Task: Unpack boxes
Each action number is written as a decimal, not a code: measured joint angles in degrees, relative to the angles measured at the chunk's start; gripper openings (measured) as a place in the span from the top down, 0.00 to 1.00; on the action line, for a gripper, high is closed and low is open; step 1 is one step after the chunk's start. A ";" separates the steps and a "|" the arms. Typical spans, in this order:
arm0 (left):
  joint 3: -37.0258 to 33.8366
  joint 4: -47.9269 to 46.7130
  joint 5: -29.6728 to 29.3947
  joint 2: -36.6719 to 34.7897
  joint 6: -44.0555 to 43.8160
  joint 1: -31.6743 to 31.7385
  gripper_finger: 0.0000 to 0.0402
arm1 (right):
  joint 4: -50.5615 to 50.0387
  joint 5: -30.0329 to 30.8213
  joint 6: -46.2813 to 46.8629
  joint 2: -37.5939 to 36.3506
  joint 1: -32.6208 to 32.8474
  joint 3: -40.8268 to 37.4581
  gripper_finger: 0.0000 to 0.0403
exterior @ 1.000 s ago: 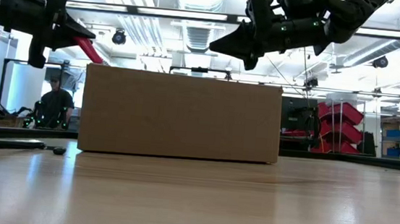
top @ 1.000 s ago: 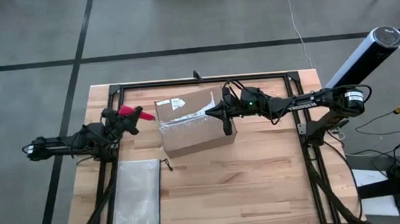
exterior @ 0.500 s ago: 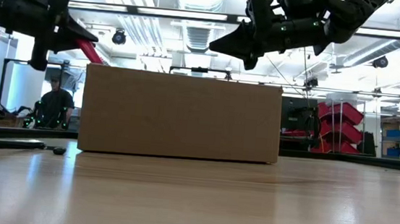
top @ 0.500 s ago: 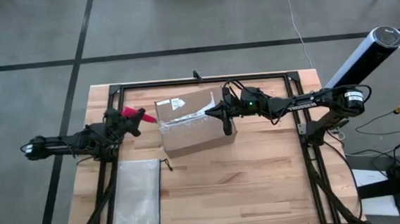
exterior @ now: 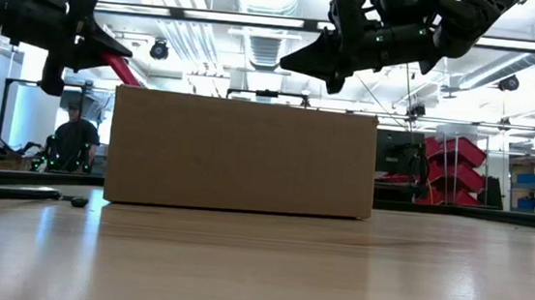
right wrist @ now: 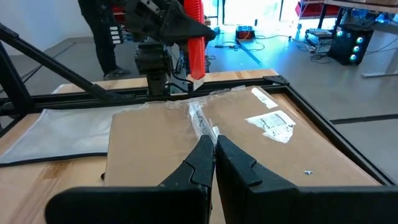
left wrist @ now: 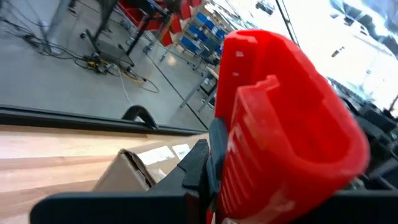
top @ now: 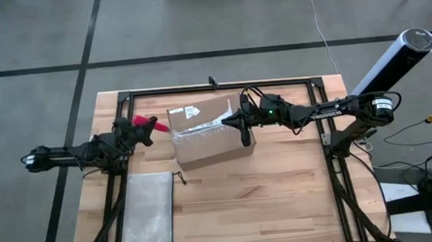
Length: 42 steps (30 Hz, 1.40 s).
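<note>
Since a second ago we have moved our left gripper (top: 136,129) slightly to the right, so the red utility knife (top: 144,124) clamped in its fingers now sits a touch nearer the box; nothing else has shifted. The brown cardboard box (top: 210,130) stands near the middle of the tabletop, toward the far edge, still sealed with clear tape (right wrist: 200,119) along its top seam and with a white label (right wrist: 272,122) on the lid. Our right gripper (top: 243,130) hangs over the box's right end, fingers pressed together and empty. We judge the box stiff and light, its taped top slick, so it should be steadied from above or taken by its side walls. The zip pouch (top: 149,209) lies flat near the front left corner.
</note>
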 joint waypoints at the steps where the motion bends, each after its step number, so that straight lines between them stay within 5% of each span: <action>1: 0.00 0.04 -0.94 0.00 -0.50 0.00 0.92 | 0.00 0.03 -0.23 0.00 0.00 0.00 1.00; 32: 0.00 -3.43 -2.45 -3.04 -5.02 0.00 0.92 | 0.01 2.97 -3.41 0.46 -0.13 -0.76 1.00; 42: -0.09 -3.43 -0.96 -2.17 0.80 0.00 0.92 | 1.02 3.33 -3.34 3.81 -0.13 -0.80 1.00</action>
